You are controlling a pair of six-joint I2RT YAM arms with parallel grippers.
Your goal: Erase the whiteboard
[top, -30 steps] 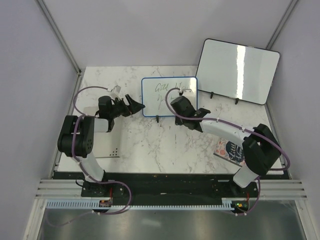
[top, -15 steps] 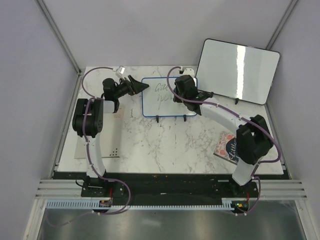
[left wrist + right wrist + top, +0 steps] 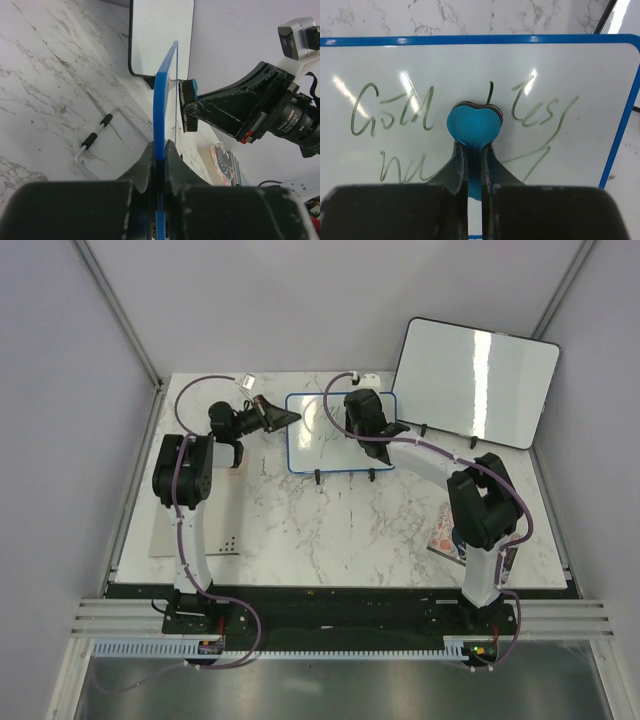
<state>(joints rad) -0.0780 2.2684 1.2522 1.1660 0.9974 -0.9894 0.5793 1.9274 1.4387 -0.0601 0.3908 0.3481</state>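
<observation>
left hand: my left gripper [image 3: 159,150] is clamped on the blue frame [image 3: 161,100] at the left edge of the whiteboard [image 3: 325,440], with the rim pinched between both fingers.
right hand: my right gripper [image 3: 474,150] is closed on the stem of a blue heart-shaped eraser [image 3: 472,125].
eraser: its pad faces the writing side, in the middle of the upper line. it looks to be touching the board, but i cannot tell how hard it presses.
writing: dark green scribbles [image 3: 390,115] run in two lines to the left and right of the pad.
whiteboard: it stands upright on its small black feet at the far middle of the marble table [image 3: 330,530], just beside the larger black-framed board [image 3: 475,380] on its right.
step in hand: i judge this to be the start of the wiping, with the board braced on one side and the eraser set against it.
next move: it calls for sideways strokes under steady pressure across both lines and out to the frame. my left grip must hold firm so the board neither tips back nor slides on its feet.
</observation>
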